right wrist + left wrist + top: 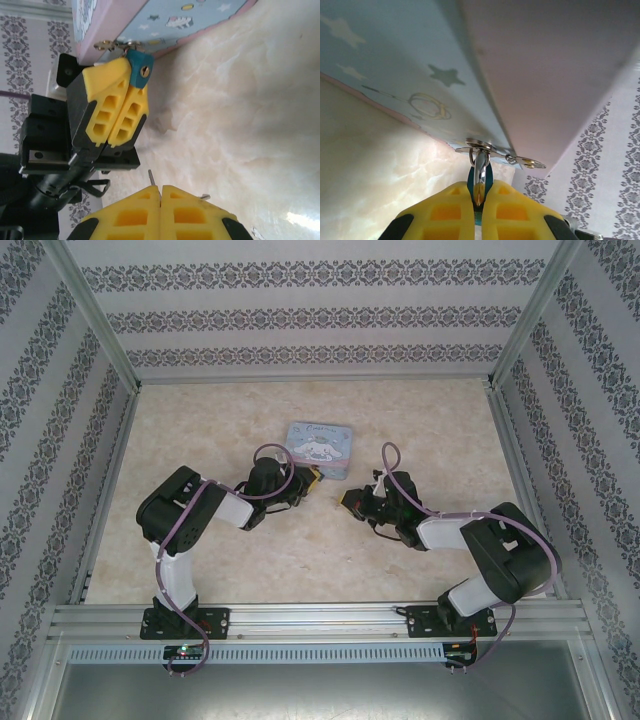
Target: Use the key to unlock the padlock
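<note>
the padlock point(142, 70) hangs from a hasp by a corner of the tin point(165, 22). the left pincer point(133, 80) is closed on its blue body, and the keyhole end sticks out past the yellow tips. the right pincer point(160, 192) sits apart from it, fingers pressed together. a thin metal sliver, which looks like the key point(150, 177), stands up from the seam between them. it points roughly toward the padlock without touching it.

the left wrist view shows the silver shackle threaded through the hasp point(480, 146) under the tin's edge, with the blue body wedged in the slit between the tips. the right wrist view instead gives the yellowish keyhole face. in the top view the padlock and key are too small to make out. there the two pincers face each other just below the tin's near right corner, with a gap between them.

the counter point(200, 420) is pale, marbled beige. walls papered in grey-patterned stripes close it on three sides, and aluminium rails run along the edges.
</note>
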